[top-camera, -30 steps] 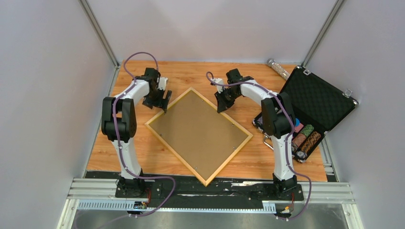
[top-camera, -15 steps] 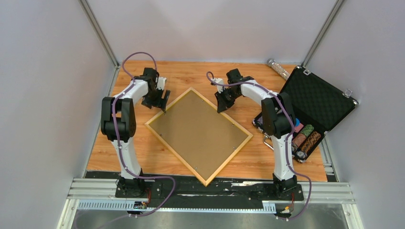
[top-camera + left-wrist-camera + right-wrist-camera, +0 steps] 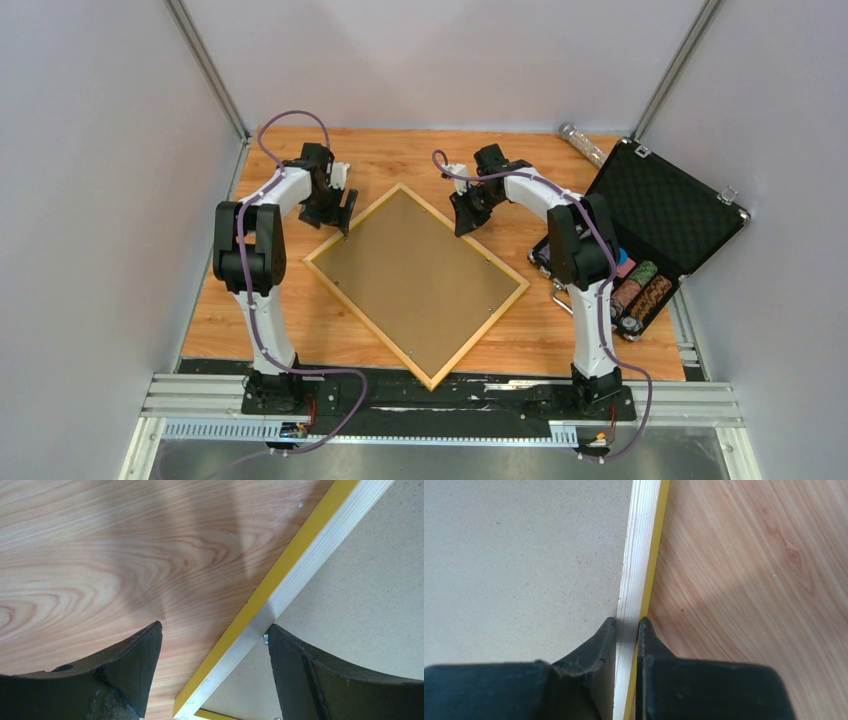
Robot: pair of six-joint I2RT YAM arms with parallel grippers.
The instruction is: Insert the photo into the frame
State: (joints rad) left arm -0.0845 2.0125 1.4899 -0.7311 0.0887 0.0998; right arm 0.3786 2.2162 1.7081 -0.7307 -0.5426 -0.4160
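The right gripper (image 3: 626, 622) is pinching the frame (image 3: 639, 555) by its thin rail; its jaws are drawn in narrow, one finger (image 3: 594, 645) pressing on the inner side by the brown backing board (image 3: 524, 555), the other (image 3: 651, 640) pressing on the yellow outer face, with the pale wood edge showing between them. The left gripper (image 3: 215, 630) is standing wide apart and holding nothing; it is straddling the rail of the frame's far-left side, one finger (image 3: 135, 660) hanging over the bare table (image 3: 100, 555) and the other (image 3: 300, 665) hanging over the backing board, beside a small metal clip (image 3: 265, 639); whether either tip is touching the surface, I cannot tell.

The frame is lying flat on the table, back side up, turned cornerwise so that one corner is pointing toward the arm bases; the backing board is filling it, with small clips dotting its edges. In the top view the right arm is reaching onto the far-right side of the frame and the left arm is bending over the far-left side.

To the right of the frame, apart from it, a black foam-lined case (image 3: 665, 210) is lying open with stacks of chips (image 3: 640, 285) inside; a glittery tube (image 3: 583, 145) is resting at the far edge of the table near the case lid.
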